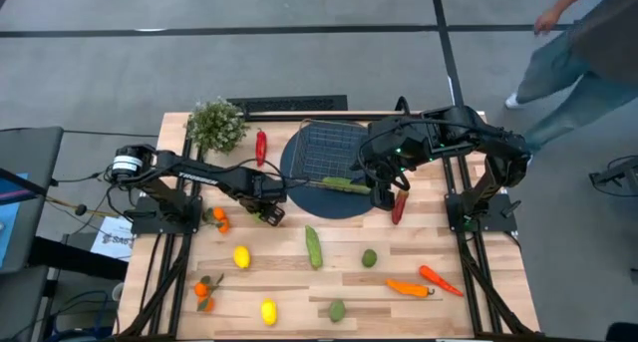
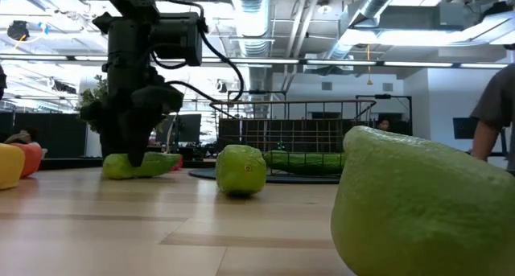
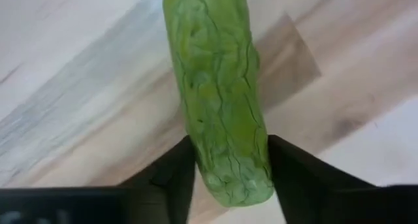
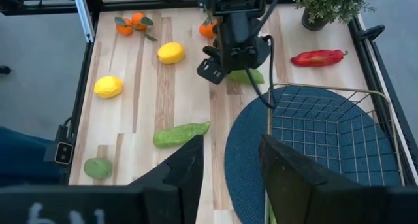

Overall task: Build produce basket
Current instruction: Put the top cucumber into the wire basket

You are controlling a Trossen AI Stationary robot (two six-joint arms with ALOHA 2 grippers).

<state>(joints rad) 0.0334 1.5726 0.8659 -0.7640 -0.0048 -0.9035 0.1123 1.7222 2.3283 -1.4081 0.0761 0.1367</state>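
Observation:
My left gripper (image 1: 270, 211) points down at the table's left middle, shut on a green cucumber (image 3: 219, 87) that lies on the wood; the low view shows the cucumber (image 2: 149, 166) under the fingers. My right gripper (image 4: 232, 160) hangs open and high over the blue mat's right edge, with nothing between its fingers. The wire basket (image 1: 334, 148) stands on the round blue mat (image 1: 299, 172), and a cucumber (image 1: 344, 183) lies at the basket's near side. Loose on the table are another cucumber (image 1: 314, 247), lemons (image 1: 241, 256), limes (image 1: 369, 257), carrots (image 1: 409, 287), oranges (image 1: 204, 292) and red peppers (image 1: 261, 146). My left gripper pinches the cucumber near one end (image 3: 228, 175) between its two fingers, one finger (image 3: 179, 168) on each long side. The fingers come from above, pointing down, and lie across it. The cucumber lies flat on the table.
A bushy green plant (image 1: 216, 125) stands at the far left corner. A second red pepper (image 1: 399, 207) lies by the mat's right edge. A person (image 1: 578, 43) walks past beyond the far right corner. Bare wood shows between the scattered produce near the front edge.

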